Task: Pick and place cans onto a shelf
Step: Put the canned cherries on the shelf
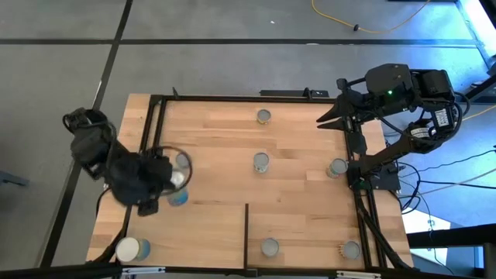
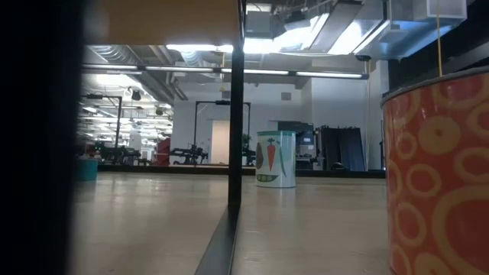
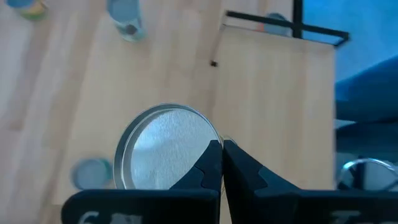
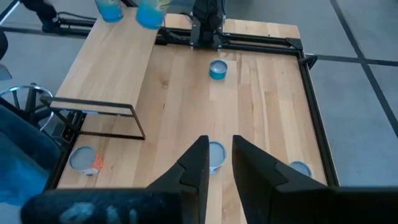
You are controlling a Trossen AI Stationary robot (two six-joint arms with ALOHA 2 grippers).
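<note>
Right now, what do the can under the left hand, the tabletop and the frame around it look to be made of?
The can looks metal: its lid is silvery, matte and finely grained, with a raised shiny rim. The tabletop looks like wood: pale planks with visible joints and grain, smooth finish. The frame seems to be black metal bar, matte, though paint hides the material itself.

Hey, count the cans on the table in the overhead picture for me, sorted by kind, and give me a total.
Small round silver-topped metal cans in the open: 5
Wide whitish-topped can: 1
Cans partly covered by the left arm: 2, as far as shows
Total: 8
</note>
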